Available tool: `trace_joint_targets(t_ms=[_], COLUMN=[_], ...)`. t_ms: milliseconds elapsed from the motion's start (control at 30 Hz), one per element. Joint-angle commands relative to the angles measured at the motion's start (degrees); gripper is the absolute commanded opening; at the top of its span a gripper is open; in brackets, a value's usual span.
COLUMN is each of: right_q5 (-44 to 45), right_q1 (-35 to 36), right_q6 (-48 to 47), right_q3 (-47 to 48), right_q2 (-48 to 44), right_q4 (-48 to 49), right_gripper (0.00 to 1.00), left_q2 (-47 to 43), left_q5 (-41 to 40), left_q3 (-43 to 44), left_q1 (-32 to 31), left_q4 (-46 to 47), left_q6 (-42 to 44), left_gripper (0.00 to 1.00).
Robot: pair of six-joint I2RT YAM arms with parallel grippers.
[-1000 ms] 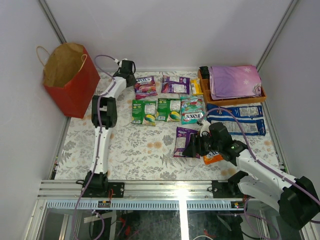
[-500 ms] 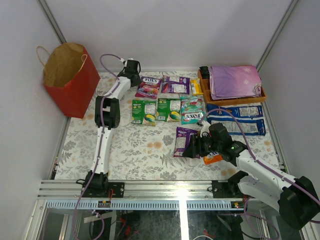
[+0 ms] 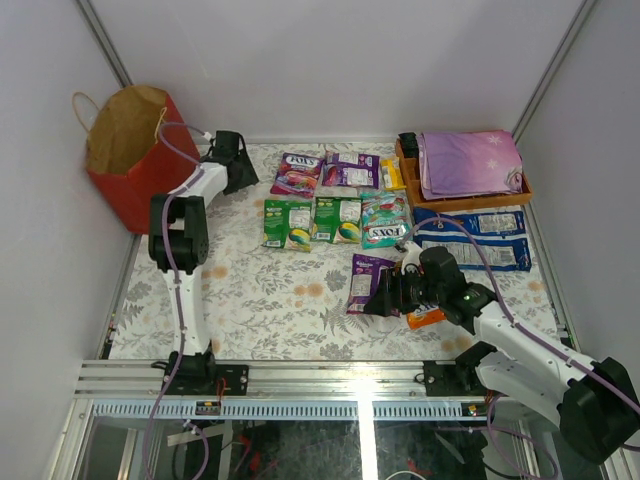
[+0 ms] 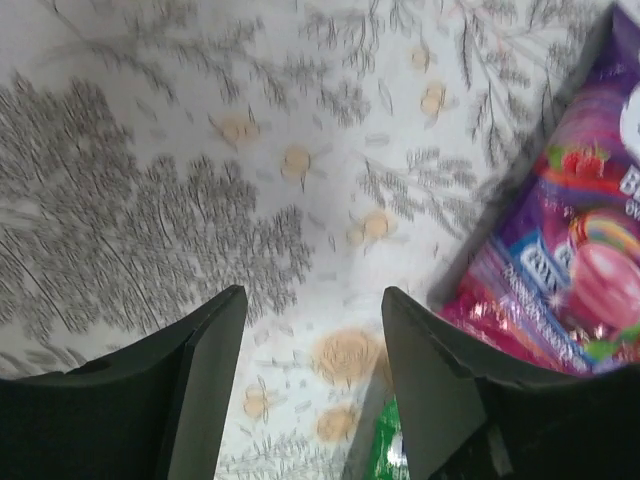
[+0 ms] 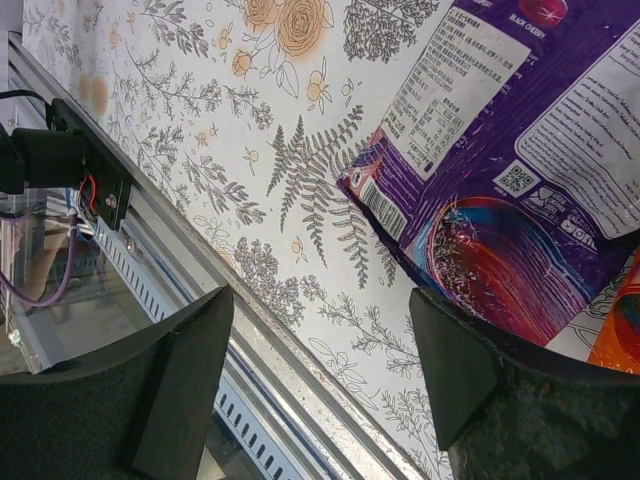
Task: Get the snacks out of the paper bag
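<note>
The red paper bag [image 3: 140, 165] stands open at the back left, its inside in view. The snacks lie flat on the floral table: a pink FOX'S packet [image 3: 295, 173] [image 4: 560, 270], a purple one [image 3: 350, 170], two green ones [image 3: 288, 222], a teal one [image 3: 385, 220] and two long blue-and-white packs [image 3: 475, 225]. My left gripper [image 3: 240, 172] [image 4: 315, 320] hangs open and empty between the bag and the pink packet. My right gripper [image 3: 385, 295] [image 5: 320, 320] is open and empty beside a purple packet [image 3: 365, 282] [image 5: 500, 170]. An orange packet [image 3: 425, 318] [image 5: 620, 330] peeks out under that arm.
A wooden tray [image 3: 470, 200] holding a folded purple cloth [image 3: 470, 160] sits at the back right. The metal rail [image 5: 200, 260] of the table's near edge runs under my right arm. White walls close in the left, back and right sides.
My left gripper has opened and swung left, away from the pink packet and toward the bag. The right gripper has widened a little and stayed in place.
</note>
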Motion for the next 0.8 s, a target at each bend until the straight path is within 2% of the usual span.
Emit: trace_joint_targets(t_ms=[0, 67, 167, 767], right_q5=[-1.92, -1.66, -1.35, -1.46], right_q1=[-0.23, -0.23, -0.23, -0.22], right_q6=[0.44, 0.46, 0.64, 0.99], right_q3=[0.55, 0.38, 0.04, -0.70], right_q2=[-1.35, -2.27, -2.95, -2.01], right_q4=[1.03, 0.32, -0.05, 1.39], right_gripper=[0.79, 0.80, 0.80, 0.81], left_q2=[-5.33, -5.49, -3.71, 3.89], left_q5=[8.72, 12.70, 17.13, 15.22], left_q3=[-9.96, -11.52, -9.85, -1.52], left_q1=[-0.36, -0.43, -0.72, -4.85], left_q4=[10.77, 14.27, 14.63, 10.98], left_q6=[-1.38, -1.41, -0.78, 1.19], left_gripper=[0.58, 0.59, 0.57, 0.53])
